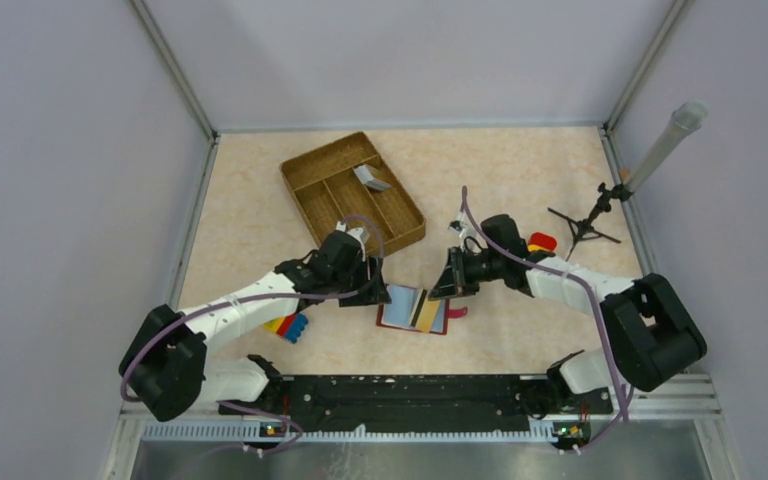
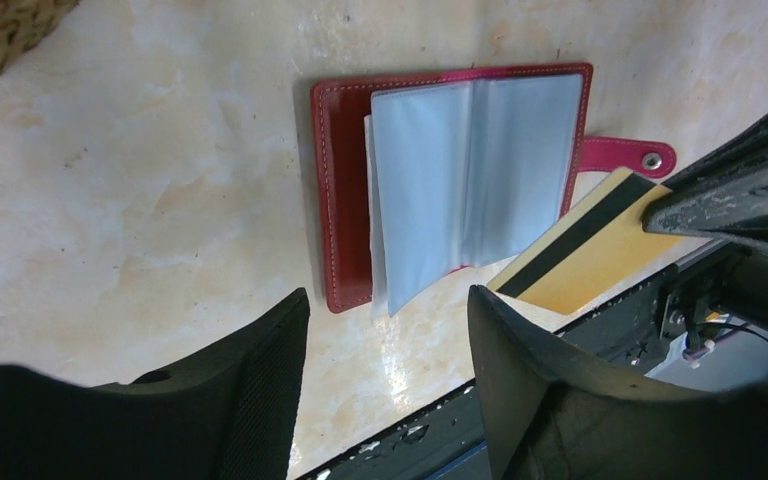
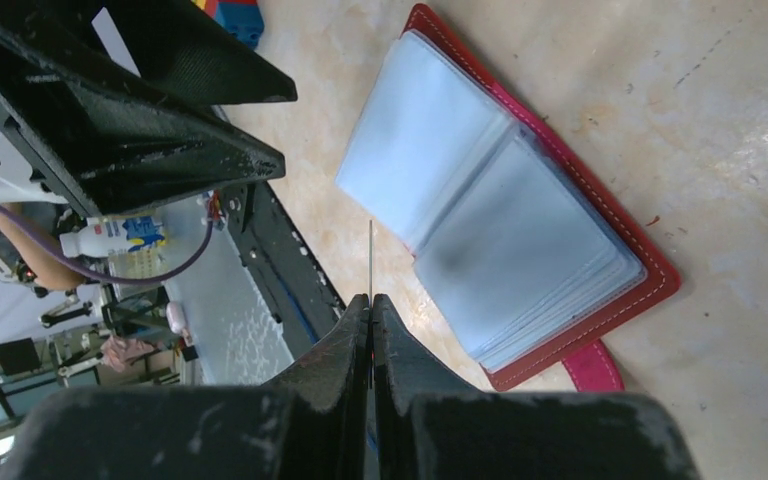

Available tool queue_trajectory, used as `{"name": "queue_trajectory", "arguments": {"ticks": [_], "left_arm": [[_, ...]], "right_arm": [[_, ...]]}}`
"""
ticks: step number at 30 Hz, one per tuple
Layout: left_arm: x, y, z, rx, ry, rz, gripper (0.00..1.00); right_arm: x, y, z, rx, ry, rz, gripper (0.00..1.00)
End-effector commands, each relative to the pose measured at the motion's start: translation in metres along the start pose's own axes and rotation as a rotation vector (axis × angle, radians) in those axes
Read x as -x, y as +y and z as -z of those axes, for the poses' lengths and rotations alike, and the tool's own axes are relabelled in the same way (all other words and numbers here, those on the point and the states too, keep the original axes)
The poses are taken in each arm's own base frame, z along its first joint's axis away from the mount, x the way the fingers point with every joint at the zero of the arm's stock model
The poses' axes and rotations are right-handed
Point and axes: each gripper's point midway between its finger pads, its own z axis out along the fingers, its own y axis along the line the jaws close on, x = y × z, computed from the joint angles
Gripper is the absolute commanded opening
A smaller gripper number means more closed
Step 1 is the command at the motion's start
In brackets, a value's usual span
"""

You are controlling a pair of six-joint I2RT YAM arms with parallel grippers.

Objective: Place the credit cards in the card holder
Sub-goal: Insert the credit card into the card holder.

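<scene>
The red card holder point(image 1: 400, 312) lies open on the table, its clear sleeves up; it also shows in the left wrist view point(image 2: 450, 190) and the right wrist view point(image 3: 500, 220). My right gripper point(image 1: 447, 285) is shut on a tan-yellow credit card point(image 1: 427, 310) with a dark stripe and holds it over the holder's right edge. That card shows flat in the left wrist view point(image 2: 585, 255) and edge-on in the right wrist view point(image 3: 370, 260), between the jaws of the right gripper point(image 3: 371, 300). My left gripper point(image 1: 372, 292) is open and empty just left of the holder point(image 2: 390, 330). A grey card point(image 1: 370, 178) lies in the basket.
A woven basket point(image 1: 305, 185) with compartments stands at the back centre-left. A yellow-red-blue toy block point(image 1: 288, 326) lies under my left arm. A red and yellow object point(image 1: 542, 242) sits behind my right arm. A small black tripod point(image 1: 585, 225) stands at the right.
</scene>
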Motion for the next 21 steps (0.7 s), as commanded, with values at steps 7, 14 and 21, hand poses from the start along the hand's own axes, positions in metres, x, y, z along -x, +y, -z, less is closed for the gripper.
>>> {"name": "queue_trajectory", "arguments": {"ticks": [7, 14, 21], "left_arm": [[-0.007, 0.004, -0.023, -0.009, -0.004, 0.02, 0.57], [-0.014, 0.013, -0.032, 0.016, 0.021, 0.017, 0.51], [-0.02, 0.02, -0.04, 0.039, 0.046, 0.013, 0.43]], "right_arm": [[0.012, -0.023, -0.016, -0.052, -0.025, -0.014, 0.0], [0.013, -0.035, -0.022, -0.087, -0.019, -0.041, 0.0], [0.012, -0.055, -0.027, -0.17, -0.01, -0.075, 0.0]]}}
